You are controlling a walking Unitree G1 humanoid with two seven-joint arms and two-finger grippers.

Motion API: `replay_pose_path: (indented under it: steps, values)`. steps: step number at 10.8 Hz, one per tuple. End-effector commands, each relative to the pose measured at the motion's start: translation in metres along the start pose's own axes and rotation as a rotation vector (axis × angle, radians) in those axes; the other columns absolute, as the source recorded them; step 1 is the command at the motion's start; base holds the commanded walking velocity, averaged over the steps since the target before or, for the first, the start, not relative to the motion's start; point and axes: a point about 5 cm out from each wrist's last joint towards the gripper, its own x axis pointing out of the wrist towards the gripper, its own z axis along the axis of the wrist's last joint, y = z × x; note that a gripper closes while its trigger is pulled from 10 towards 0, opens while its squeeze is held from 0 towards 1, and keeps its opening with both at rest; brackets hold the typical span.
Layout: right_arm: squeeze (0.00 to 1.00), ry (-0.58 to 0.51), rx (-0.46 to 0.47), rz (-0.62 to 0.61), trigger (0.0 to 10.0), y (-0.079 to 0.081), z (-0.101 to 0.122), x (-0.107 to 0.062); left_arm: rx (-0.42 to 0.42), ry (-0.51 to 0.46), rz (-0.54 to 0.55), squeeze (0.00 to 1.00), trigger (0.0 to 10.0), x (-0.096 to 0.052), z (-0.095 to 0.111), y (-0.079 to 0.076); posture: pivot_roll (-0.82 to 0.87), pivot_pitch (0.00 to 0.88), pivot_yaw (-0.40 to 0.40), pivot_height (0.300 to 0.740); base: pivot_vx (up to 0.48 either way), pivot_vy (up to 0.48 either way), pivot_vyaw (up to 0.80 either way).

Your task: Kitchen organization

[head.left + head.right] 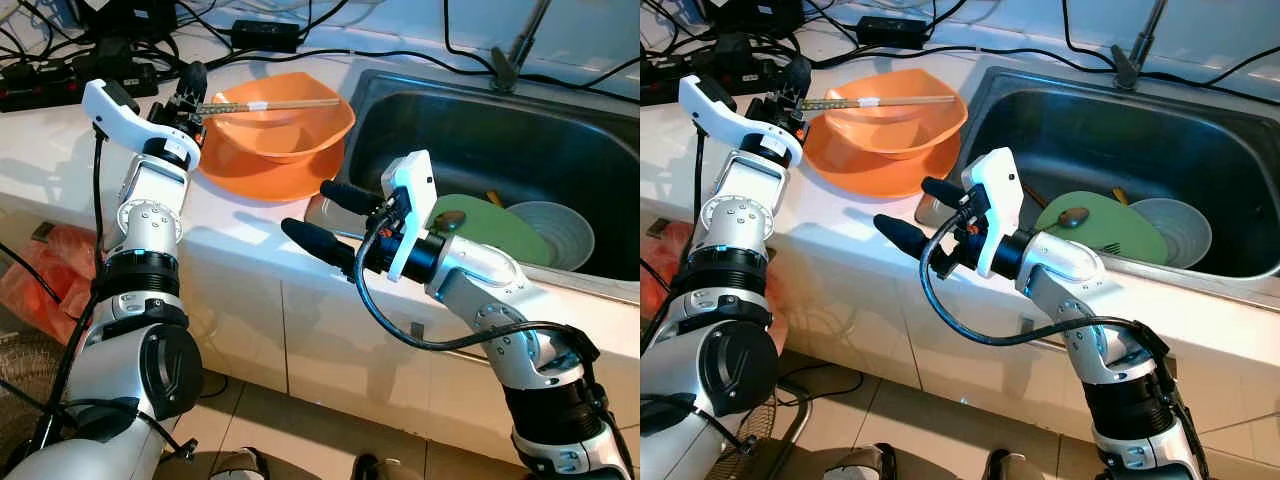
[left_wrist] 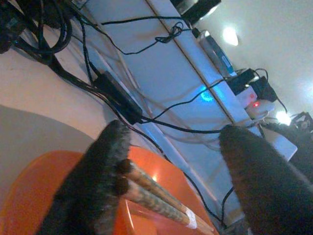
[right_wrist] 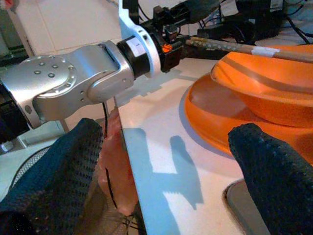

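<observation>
Two orange bowls (image 1: 285,130) sit stacked on the white counter (image 1: 240,225) left of the sink. A pair of wooden chopsticks (image 1: 275,104) lies across the upper bowl's rim. My left gripper (image 1: 193,92) is at the chopsticks' left end and open; in the left wrist view the chopsticks (image 2: 156,198) touch one finger (image 2: 100,181) while the other stands far off. My right gripper (image 1: 330,220) hovers open over the counter's front edge, near the bowls, holding nothing; in the right wrist view the gripper (image 3: 168,147) faces the lower bowl (image 3: 230,117).
The steel sink (image 1: 480,120) on the right holds a green plate (image 1: 500,235), a spoon (image 1: 447,222) and a white bowl (image 1: 560,232). Black cables and power strips (image 1: 60,80) run along the counter's back. An orange bag (image 1: 40,270) lies on the floor at left.
</observation>
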Motion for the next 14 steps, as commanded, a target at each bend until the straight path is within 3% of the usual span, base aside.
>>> replay_pose_path:
  steps: [1,14]
  values:
    - [0.08,-0.011,-0.018,-0.003,10.0,-0.001,0.003,0.002,-0.030,0.004,-0.007,0.00,0.0,0.002,0.001,-0.002,0.01,0.148,0.006,0.740,0.000,0.000,0.00]
    - [0.08,-0.017,-0.037,-0.057,10.0,-0.012,0.002,0.005,-0.166,-0.064,-0.008,0.00,0.0,-0.001,0.010,0.003,0.01,0.133,0.001,0.740,0.000,0.000,0.00]
